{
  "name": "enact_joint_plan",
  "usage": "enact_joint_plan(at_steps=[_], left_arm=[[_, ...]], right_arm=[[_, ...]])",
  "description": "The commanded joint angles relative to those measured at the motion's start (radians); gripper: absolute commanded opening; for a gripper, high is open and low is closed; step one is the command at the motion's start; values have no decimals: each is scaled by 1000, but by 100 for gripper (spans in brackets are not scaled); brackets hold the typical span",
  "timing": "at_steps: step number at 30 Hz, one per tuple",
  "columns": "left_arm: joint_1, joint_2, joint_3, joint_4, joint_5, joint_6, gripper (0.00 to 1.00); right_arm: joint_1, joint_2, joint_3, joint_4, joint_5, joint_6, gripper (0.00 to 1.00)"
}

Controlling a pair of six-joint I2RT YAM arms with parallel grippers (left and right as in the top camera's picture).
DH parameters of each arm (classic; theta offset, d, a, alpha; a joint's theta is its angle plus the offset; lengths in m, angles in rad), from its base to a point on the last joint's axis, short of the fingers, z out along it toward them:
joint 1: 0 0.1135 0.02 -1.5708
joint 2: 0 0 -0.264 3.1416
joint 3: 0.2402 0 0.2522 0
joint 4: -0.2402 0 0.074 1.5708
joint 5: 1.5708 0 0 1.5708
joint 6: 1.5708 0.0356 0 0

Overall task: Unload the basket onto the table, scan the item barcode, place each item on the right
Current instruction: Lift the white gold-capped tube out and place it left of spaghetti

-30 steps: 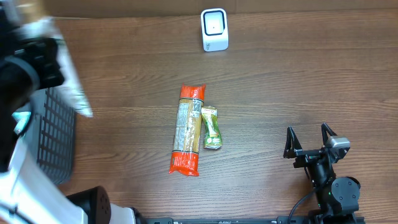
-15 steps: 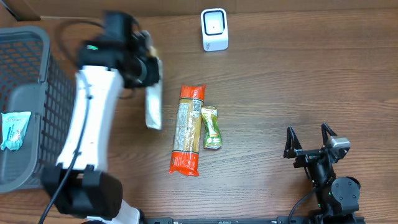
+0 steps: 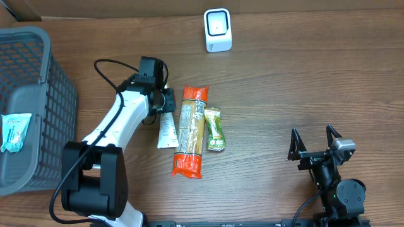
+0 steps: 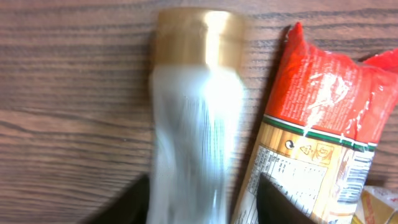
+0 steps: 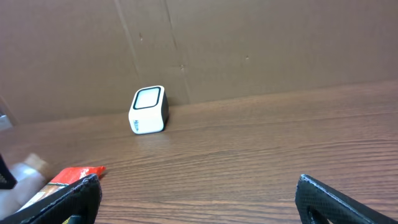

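Packets - 3 of them - lie side by side in the middle of the wooden table [image 3: 303,75]. On the left is a white pouch [image 3: 167,130] with a gold end, touching or just beside a long red packet [image 3: 190,132]. A small green packet [image 3: 214,130] sits against the red packet's other side. The pouch lies flat, its gold end pointing toward the scanner [image 3: 218,29], which stands upright well apart at the far edge of the table.

The left gripper [image 3: 162,101] hangs over the pouch's upper end. From the left wrist, the pouch [image 4: 196,124] looks blurred and runs up between the 2 dark fingers [image 4: 127,202]. The jaws are apart - a strip of the red packet [image 4: 311,124] shows between the pouch and the right-hand finger, so nothing is pinched.

The right gripper [image 3: 314,144] sits near the table's front right corner, jaws wide apart and holding nothing. Its own camera looks across the table to the scanner [image 5: 148,110] in front of a cardboard wall [image 5: 249,43].

A grey basket [image 3: 38,38] stands at the left edge with a teal packet [image 3: 15,131] inside.
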Motion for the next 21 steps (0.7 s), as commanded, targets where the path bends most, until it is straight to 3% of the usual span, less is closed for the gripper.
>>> enact_joint_plan(at_steps=[1, 3, 7, 16, 21], left_arm=[[-4, -20, -12, 9, 35, -2, 62], [-5, -20, -8, 9, 61, 18, 79], [0, -29, 51, -49, 75, 32, 98], [6, -77, 531, -404, 68, 110, 100], [5, -78, 664, -464, 70, 139, 100]], right_arm=[[-3, -10, -11, 6, 1, -4, 100], [-3, -10, -11, 6, 1, -4, 100], [-3, -10, -11, 6, 1, -4, 100], [-3, -10, -11, 6, 1, -4, 100], [-3, -10, -11, 6, 1, -4, 100]])
